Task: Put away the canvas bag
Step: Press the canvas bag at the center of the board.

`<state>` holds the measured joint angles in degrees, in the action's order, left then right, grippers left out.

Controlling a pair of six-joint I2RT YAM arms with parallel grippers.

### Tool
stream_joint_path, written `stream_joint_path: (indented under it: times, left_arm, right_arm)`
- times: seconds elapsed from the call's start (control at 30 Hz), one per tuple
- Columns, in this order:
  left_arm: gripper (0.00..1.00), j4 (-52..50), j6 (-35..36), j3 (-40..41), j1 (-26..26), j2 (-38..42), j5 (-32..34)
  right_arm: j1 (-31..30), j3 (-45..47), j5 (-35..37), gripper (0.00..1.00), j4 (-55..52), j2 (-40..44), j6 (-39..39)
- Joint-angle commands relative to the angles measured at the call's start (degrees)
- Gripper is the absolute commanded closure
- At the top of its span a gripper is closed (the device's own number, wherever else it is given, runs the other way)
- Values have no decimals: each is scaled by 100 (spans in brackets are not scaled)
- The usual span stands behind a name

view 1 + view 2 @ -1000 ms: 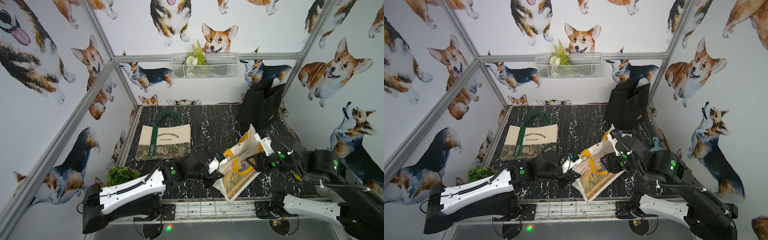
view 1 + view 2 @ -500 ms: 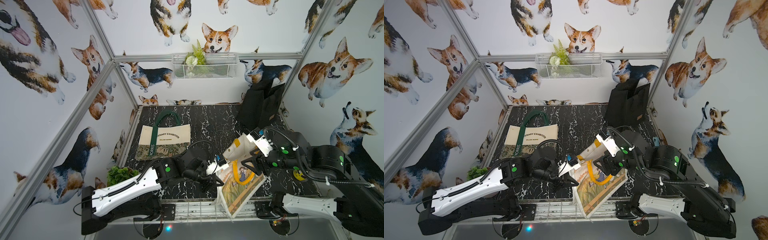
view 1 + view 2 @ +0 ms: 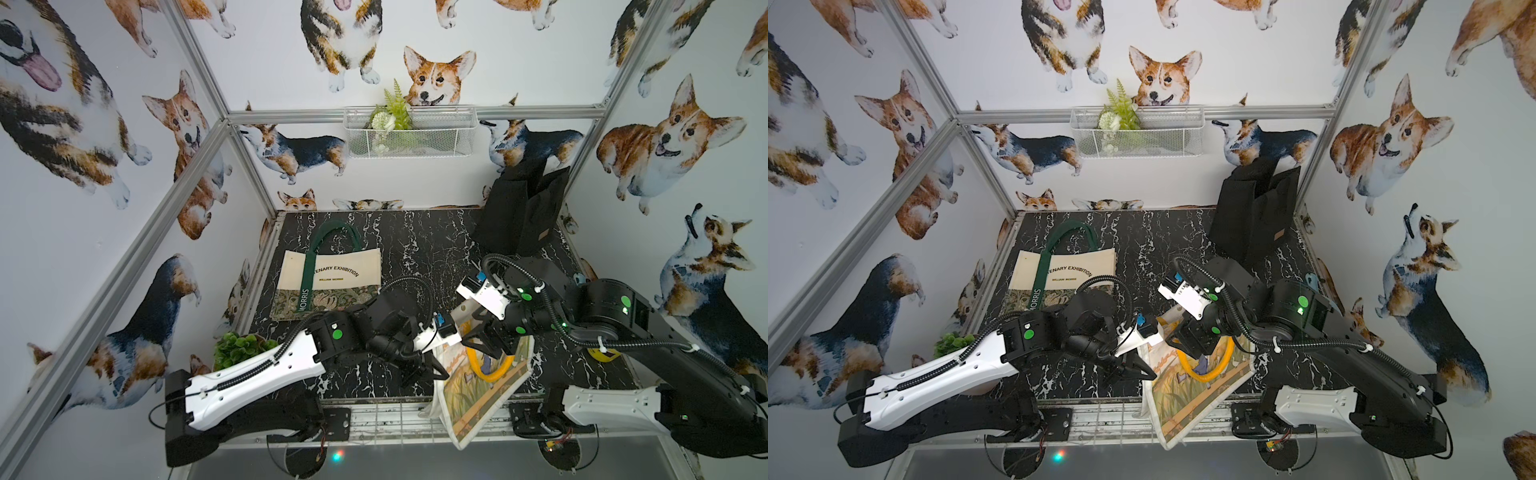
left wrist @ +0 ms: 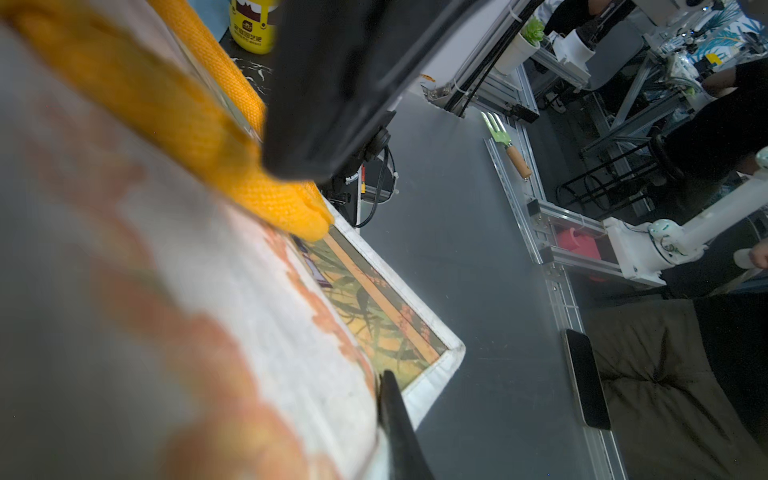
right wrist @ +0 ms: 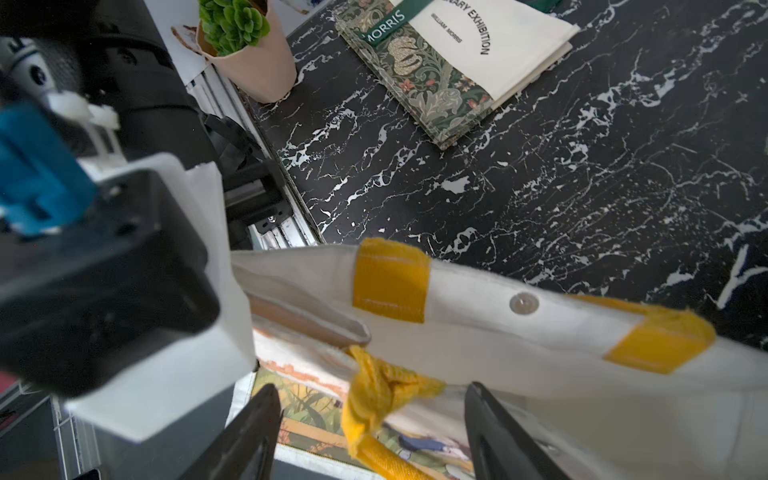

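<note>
Cream canvas bag with painted landscape print and yellow webbing handles point(image 3: 478, 392): raised at the near edge of the black marble bench point(image 3: 415, 241), tilted, its lower corner hanging out past the front rail.

Left pincer point(image 3: 440, 372): clamped tight on the bag's side edge near the mouth.

Right pincer point(image 5: 372, 388): jaws spread wide, one on either side of a bunched yellow handle point(image 5: 376, 399), not gripping it.

Farther out:
- Cream tote with green strap and floral band point(image 3: 332, 278), flat at the left rear.
- Tall black fabric bag point(image 3: 519, 216), upright in the right rear corner.
- Small potted green plant point(image 3: 241, 353), by the left arm.
- White wire basket point(image 3: 409, 133), on the back wall.
</note>
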<state>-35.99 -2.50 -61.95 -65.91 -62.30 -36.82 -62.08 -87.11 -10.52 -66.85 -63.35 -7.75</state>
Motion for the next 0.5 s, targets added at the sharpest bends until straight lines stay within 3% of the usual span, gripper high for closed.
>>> stream_joint_path:
  times: [0.0,0.23,0.37,0.47]
  left_arm:
    - [100,-35,598,-105,7,100,-647]
    - [100,-1793,1790,-853,-1,-213,126]
    - [100,-2114,2460,-1033,-3,-313,498]
    - [100,-2124,3253,-966,-5,-131,408]
  right_arm:
    - [-108,-61,-356,29,429,-21,753]
    - [-150,162,-1176,29,673,317,1627]
    - [-154,362,-1605,29,571,325,1762]
    - [-189,514,-1651,29,597,287,1725]
